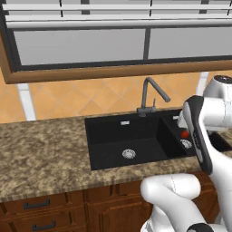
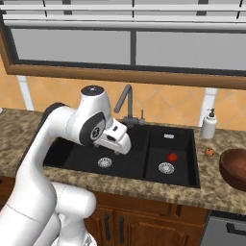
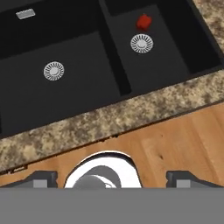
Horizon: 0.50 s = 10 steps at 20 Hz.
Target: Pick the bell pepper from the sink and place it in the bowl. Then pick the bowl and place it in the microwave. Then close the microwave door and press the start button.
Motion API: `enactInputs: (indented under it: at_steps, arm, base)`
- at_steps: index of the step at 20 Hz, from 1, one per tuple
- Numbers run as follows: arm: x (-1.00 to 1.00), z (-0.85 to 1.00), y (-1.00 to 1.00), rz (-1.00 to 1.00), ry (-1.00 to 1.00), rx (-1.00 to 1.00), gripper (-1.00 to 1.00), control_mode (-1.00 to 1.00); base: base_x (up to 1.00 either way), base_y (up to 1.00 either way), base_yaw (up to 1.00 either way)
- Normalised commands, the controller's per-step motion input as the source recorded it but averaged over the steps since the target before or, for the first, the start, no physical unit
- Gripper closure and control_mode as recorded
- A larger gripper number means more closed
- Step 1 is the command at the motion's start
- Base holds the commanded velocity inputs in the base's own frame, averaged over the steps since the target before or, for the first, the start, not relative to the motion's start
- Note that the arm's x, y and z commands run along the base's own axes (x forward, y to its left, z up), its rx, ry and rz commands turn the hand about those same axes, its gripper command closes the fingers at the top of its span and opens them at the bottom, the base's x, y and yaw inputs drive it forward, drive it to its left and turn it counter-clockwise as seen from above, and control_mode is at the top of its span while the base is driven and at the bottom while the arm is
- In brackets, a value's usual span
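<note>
Red and small, the bell pepper point(image 2: 171, 156) lies on the floor of the right basin of the sink point(image 2: 77, 158), just behind that basin's round steel drain point(image 2: 166, 167); we see it again from the hand camera point(image 3: 143, 21) and, partly hidden by our arm, from the left side point(image 1: 184, 134). Nothing of the task is done yet, as we judge it: the pepper is untouched and the bowl point(image 2: 235, 168) stands bare on the granite counter point(image 2: 211, 190) to the right of the sink, well apart from the pepper. Our gripper point(image 3: 112, 178) hangs above the counter's front edge, not yet over the right basin, its two fingertips spread wide with nothing between them. Every step is left: reaching down into the basin, lifting the pepper across to the bowl, carrying the bowl to the microwave, shutting its door and pressing start. A white soap dispenser point(image 2: 209, 124) and a small orange-red fruit point(image 2: 209, 152) sit between sink and bowl.
</note>
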Motion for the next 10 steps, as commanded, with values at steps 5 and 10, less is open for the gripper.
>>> enactInputs:
  at_steps: [5, 10]
  arm:
    - [0.12, -0.11, -1.00, -0.26, 0.00, 0.05, -1.00, -1.00]
    - [0.39, -0.34, -0.92, -0.23, 0.00, 0.09, -1.00, -1.00]
  base:
    - [0.00, 0.00, 0.00]
    - [0.00, 0.00, 0.00]
